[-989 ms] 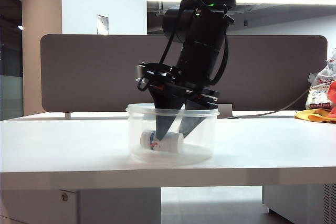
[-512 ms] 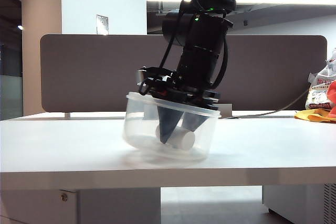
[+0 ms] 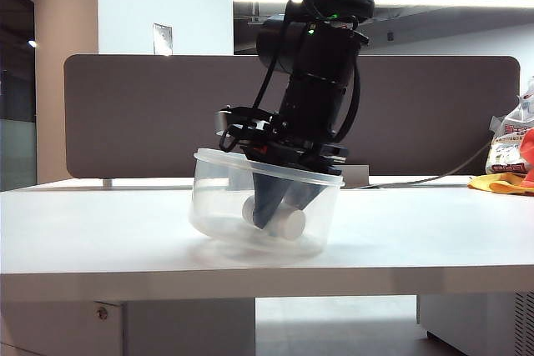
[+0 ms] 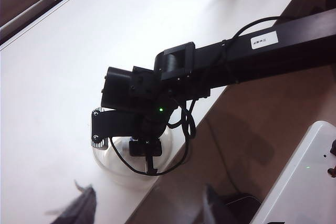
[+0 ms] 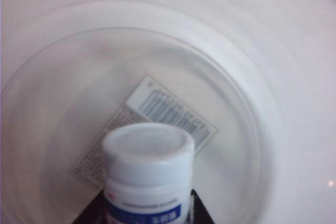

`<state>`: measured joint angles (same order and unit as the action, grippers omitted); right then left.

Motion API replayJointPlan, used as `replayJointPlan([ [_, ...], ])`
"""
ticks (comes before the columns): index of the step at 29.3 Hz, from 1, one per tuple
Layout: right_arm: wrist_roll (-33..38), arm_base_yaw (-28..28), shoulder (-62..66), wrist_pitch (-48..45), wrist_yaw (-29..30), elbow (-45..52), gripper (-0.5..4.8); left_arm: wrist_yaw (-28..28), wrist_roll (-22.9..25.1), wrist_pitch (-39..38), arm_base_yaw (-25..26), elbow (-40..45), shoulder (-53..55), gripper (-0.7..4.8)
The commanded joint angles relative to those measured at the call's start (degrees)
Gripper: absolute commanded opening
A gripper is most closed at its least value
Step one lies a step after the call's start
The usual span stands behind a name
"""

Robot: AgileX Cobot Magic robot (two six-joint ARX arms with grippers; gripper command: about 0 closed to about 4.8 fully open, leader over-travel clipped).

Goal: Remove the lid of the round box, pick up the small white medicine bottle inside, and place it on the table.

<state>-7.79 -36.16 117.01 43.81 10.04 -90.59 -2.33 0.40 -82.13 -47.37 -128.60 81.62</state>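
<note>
The clear round box (image 3: 215,206) sits tilted on the white table (image 3: 100,231), its left rim raised. My right gripper (image 3: 279,210) reaches down into it. It is shut on the small white medicine bottle (image 3: 289,223), which hangs slanted just above the box floor. In the right wrist view the bottle (image 5: 147,166), white cap and blue label band, fills the space between the dark fingers (image 5: 202,211). My left gripper (image 4: 149,211) hovers high above the table edge, open, with nothing between its fingers. From there the box (image 4: 113,169) shows under the right arm (image 4: 210,72). I cannot make out the lid.
A dark brown partition (image 3: 150,114) runs behind the table. Bags (image 3: 513,152) and a yellow cloth (image 3: 501,183) lie at the far right. A barcode label (image 5: 173,111) shows through the box floor. A white device (image 4: 304,182) stands below the table edge.
The right fingers have closed on the bottle, which lay flat on the box floor before. The box has tipped and slid a little to the left. The left arm has kept still.
</note>
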Motion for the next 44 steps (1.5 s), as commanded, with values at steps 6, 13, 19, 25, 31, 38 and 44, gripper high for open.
replayJointPlan([
  [6, 0.3, 0.0, 0.2, 0.2, -0.1, -2.7, 0.93, 2.6, 1.1, -0.1, 0.1, -0.1, -0.3, 2.63],
  [13, 0.3, 0.0, 0.2, 1.4, -1.6, -8.0, 0.74, 2.6, 1.2, -0.1, 0.1, -0.1, -0.3, 2.63],
  [19, 0.0, 0.6, 0.2, 4.5, -5.3, -12.3, 0.75, 2.6, 2.2, -0.1, 0.1, -0.1, -0.2, 2.63],
  [25, -0.2, 2.9, 0.1, 10.0, -6.0, -20.6, 0.74, 3.5, 2.4, -0.1, 0.1, -0.1, -0.2, 2.63],
  [31, -0.4, 6.3, 0.1, 14.2, -6.8, -27.5, 0.74, 4.1, 2.4, -0.1, 0.1, 0.3, -0.1, 2.63],
  [38, 2.3, 13.3, 0.2, 16.3, -6.4, -27.5, 0.75, 6.2, 2.6, -0.1, 0.1, 3.5, -0.1, 2.63],
  [44, 2.9, 18.8, 0.3, 18.8, -6.0, -27.4, 0.75, 6.2, 2.8, 0.0, 0.2, 3.8, -0.1, 2.63],
])
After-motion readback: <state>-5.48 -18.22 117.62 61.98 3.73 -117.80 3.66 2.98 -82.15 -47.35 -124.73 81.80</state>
